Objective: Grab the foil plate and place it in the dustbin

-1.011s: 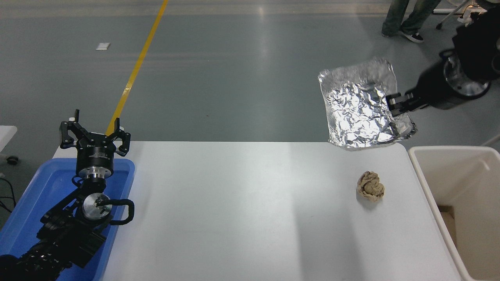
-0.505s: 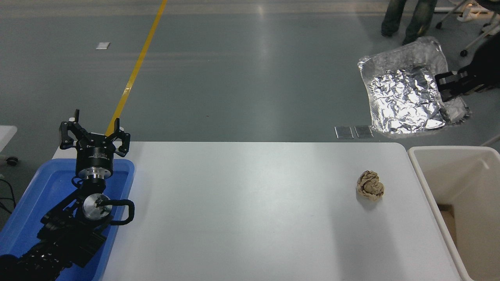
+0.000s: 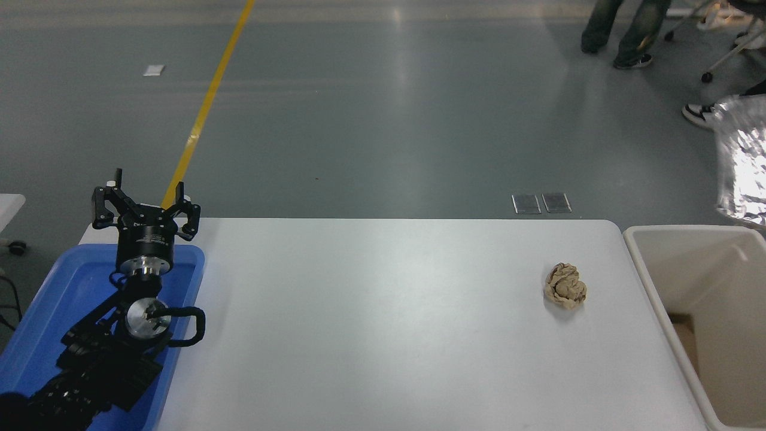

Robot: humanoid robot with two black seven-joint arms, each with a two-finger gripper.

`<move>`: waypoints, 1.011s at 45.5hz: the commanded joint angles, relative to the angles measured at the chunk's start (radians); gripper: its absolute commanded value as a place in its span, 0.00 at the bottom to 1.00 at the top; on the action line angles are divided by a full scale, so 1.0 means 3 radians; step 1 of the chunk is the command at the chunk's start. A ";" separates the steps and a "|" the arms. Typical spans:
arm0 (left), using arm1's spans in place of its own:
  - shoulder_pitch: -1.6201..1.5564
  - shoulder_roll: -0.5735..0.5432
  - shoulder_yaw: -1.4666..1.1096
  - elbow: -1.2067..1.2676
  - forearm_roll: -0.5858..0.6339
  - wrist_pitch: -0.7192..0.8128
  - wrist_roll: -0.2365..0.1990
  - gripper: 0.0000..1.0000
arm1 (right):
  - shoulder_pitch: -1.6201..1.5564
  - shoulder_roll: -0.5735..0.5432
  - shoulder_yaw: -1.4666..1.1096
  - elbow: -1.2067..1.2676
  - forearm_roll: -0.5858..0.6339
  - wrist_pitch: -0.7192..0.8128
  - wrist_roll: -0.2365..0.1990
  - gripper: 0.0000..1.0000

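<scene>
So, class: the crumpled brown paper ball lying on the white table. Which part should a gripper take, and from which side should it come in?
Grip the paper ball across its lumpy middle, coming straight down from above. It lies alone on the table, so nothing blocks a top approach, and its rounded shape offers no rim or handle. The dustbin wall stands to its right, so a sideways approach from there looks more awkward.

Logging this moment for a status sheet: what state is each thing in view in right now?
foil plate: in the air at the right edge, above the dustbin's far rim, partly out of frame
dustbin: open-topped, beside the table
paper ball: crumpled, lying on the table
left gripper: open, parked over the blue tray
</scene>
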 commanded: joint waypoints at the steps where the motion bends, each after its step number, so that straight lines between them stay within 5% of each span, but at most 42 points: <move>1: 0.0000 0.0000 0.0000 0.0000 0.0000 0.0000 0.0000 0.99 | -0.1677 0.0058 0.0785 -0.0753 0.0280 -0.0581 -0.0019 0.00; 17: -0.0005 0.0000 0.0000 0.0000 0.0000 0.0000 0.0000 0.99 | -0.3109 0.0851 0.1246 -0.1837 0.1256 -0.0658 -0.0030 0.00; 25: -0.0005 0.0000 0.0000 0.0000 0.0000 0.0000 0.0000 0.99 | -0.3355 0.1234 0.1251 -0.1975 0.1410 -0.0760 -0.0060 0.01; 36: -0.0005 0.0000 0.0000 0.0000 0.0000 0.0000 0.0000 0.99 | -0.3447 0.1388 0.1251 -0.2022 0.1405 -0.0791 -0.0060 0.25; 41: -0.0005 0.0000 0.0000 0.0000 0.0000 0.0000 0.0000 0.99 | -0.3442 0.1393 0.1271 -0.2022 0.1410 -0.0796 -0.0060 0.57; 46: -0.0005 0.0000 0.0000 0.0000 0.0000 0.0000 0.0000 0.99 | -0.3447 0.1388 0.1368 -0.2022 0.1410 -0.0796 -0.0060 0.69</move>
